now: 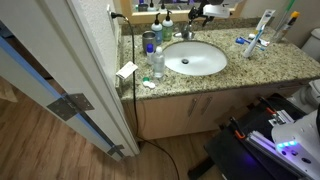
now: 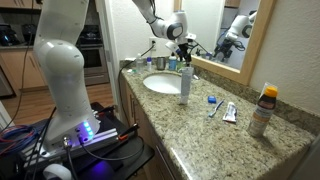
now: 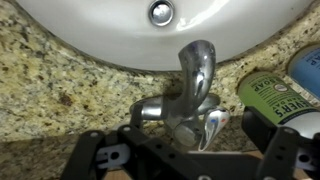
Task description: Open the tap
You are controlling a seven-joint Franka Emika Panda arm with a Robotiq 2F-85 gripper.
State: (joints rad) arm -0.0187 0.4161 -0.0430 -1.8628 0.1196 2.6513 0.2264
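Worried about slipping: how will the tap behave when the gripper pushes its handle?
The tap looks like polished metal, so probably stiff and slippery to the open gripper. It seems fixed into the stone counter, so it should not tip or slide; likely only the small handle turns.

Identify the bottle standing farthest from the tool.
The pale bottle with the orange top, alone at the end of the granite counter; the other bottles cluster beside the white oval basin near the tool.

Base of tap seemingly masked by gripper, itself cut off below; green bottle cropped right, label blurred
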